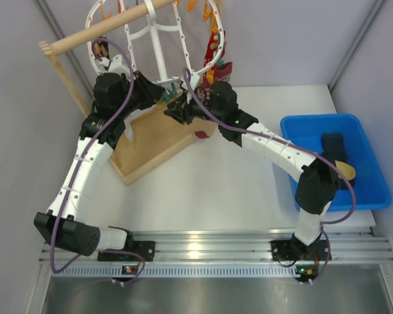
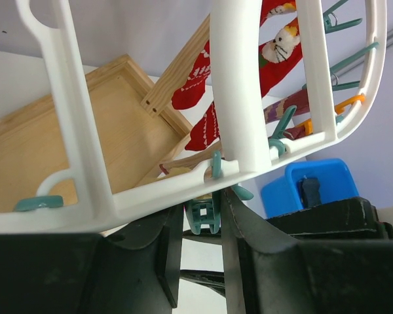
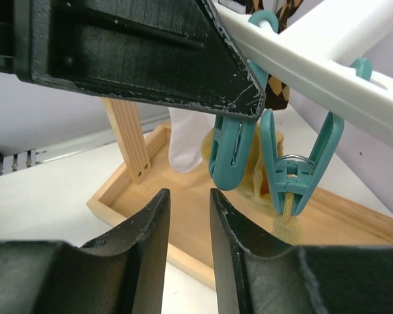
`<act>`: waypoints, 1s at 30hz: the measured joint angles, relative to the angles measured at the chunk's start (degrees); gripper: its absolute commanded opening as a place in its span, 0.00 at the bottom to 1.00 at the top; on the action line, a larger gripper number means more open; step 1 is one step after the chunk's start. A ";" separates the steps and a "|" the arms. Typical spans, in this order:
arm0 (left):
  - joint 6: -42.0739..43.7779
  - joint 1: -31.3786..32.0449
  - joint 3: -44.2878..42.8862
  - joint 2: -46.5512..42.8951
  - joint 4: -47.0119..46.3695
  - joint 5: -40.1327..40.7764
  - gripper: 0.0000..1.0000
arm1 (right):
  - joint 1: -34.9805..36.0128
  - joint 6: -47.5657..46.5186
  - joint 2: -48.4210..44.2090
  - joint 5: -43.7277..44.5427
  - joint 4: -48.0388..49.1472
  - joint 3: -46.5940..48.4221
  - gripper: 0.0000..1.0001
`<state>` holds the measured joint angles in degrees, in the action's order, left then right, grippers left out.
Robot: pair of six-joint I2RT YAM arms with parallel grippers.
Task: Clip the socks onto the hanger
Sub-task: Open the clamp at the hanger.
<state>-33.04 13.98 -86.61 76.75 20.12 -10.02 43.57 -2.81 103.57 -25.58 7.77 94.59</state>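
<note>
- Under the near rim of the hanger (image 1: 156, 49), both grippers meet above the wooden base (image 1: 154, 140); the hanger itself hangs from the wooden rod (image 1: 98, 33).
- Left gripper (image 2: 201, 206) reaches up against the white rim; its fingers pinch a teal clip (image 2: 203, 221) that hangs from that rim, one finger on each side of it.
- Right gripper (image 3: 188, 196) sits just below the same clip, pointing level towards it; its fingers stand a narrow gap apart, with nothing between them.
- Just beside the pinched clip, a second teal clip (image 3: 298, 163) bites a yellow sock (image 3: 289, 226), which hangs limp over the base; a white sock (image 3: 183, 140) hangs behind it.
- Red socks (image 2: 275, 62) with a cat face hang on the far side of the frame; orange clips (image 1: 213, 26) line the rim there.
- At the right of the table (image 1: 216, 190), well apart from the hanger, a blue bin (image 1: 318, 121) holds a dark sock (image 1: 333, 144) and a tan sock (image 1: 346, 171); the right arm partly hides the tan one.
</note>
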 measured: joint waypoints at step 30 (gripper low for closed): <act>0.00 -0.02 0.66 -0.24 -1.03 -0.52 0.04 | -1.01 4.79 2.08 2.54 3.10 3.30 0.00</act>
<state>-33.04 13.96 -85.95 76.51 19.09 -10.55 42.57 1.98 105.65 -23.05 10.87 97.89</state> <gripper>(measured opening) 0.305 0.100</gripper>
